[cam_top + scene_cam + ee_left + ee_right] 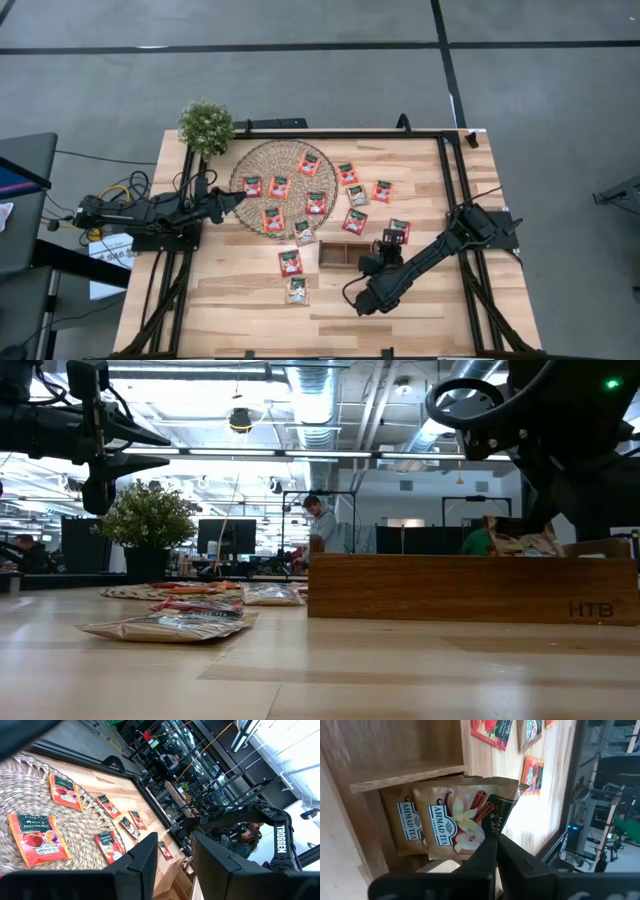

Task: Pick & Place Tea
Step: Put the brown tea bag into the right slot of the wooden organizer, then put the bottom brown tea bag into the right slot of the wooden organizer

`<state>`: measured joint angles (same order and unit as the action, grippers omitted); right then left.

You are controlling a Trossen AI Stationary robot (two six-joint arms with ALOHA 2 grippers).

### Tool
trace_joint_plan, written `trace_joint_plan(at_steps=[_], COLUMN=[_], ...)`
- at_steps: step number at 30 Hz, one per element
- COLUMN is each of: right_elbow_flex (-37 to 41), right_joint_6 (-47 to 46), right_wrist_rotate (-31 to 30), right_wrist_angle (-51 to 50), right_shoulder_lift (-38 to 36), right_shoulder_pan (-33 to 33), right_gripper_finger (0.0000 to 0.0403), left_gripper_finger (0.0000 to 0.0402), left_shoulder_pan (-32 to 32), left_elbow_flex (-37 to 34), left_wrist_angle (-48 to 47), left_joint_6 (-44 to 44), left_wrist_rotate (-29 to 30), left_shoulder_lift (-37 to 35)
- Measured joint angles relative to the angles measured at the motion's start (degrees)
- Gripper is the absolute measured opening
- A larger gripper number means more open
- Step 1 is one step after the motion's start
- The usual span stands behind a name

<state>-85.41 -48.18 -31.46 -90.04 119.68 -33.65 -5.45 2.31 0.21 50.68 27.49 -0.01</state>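
Observation:
Several red tea sachets point(280, 187) lie flat on the round woven mat point(262, 160), and more lie on the table to its right point(382, 191) and near the front point(290, 262). My right gripper point(494, 845) is over the right end of the brown wooden tray point(340, 253), shut on a pale brown tea sachet point(455, 817). A second sachet like it point(407, 827) lies under that one in the tray's end compartment. My left gripper point(172, 857) waits level over the mat's left edge point(228, 200), open and holding nothing. My right gripper pinches the pale brown sachet at its edge, beside its dark corner point(496, 817), between the two fingertips. The fingers come slanting down from the table's near right. The sachet is held above the tray's end compartment and overlaps the second sachet; whether it rests on that sachet I cannot tell.
A small potted plant point(206, 125) stands at the mat's far left. The tray's middle compartment point(395, 745) shows bare wood. A black frame rail point(450, 190) runs along the table's right side. Bare tabletop lies in front of the tray point(330, 315).

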Motion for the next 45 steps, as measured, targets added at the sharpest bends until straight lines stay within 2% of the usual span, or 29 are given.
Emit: trace_joint_plan(at_steps=[17,30,39,45], right_elbow_flex=[0.03,0.02,0.02,-0.04], right_joint_6=[-1.94,-0.86,0.71,0.97], right_wrist_rotate=[1.52,1.53,2.40,4.52], right_wrist_angle=[0.02,0.02,0.04,0.06], right_shoulder_lift=[-0.02,-0.02,-0.75,-6.48], right_shoulder_pan=[0.00,0.00,0.00,0.00], right_gripper_finger=[0.0003,0.0103,0.0127,0.0124], left_gripper_finger=[0.0110,0.0110,0.0110,0.0110], left_shoulder_pan=[0.02,0.01,0.01,0.00], left_elbow_flex=[0.00,0.00,0.00,0.00], left_wrist_angle=[0.04,0.04,0.05,0.04], left_joint_6=[0.02,0.02,0.02,0.00], left_wrist_rotate=[0.04,-1.73,-1.73,-1.75], left_shoulder_lift=[0.00,0.00,0.00,0.00])
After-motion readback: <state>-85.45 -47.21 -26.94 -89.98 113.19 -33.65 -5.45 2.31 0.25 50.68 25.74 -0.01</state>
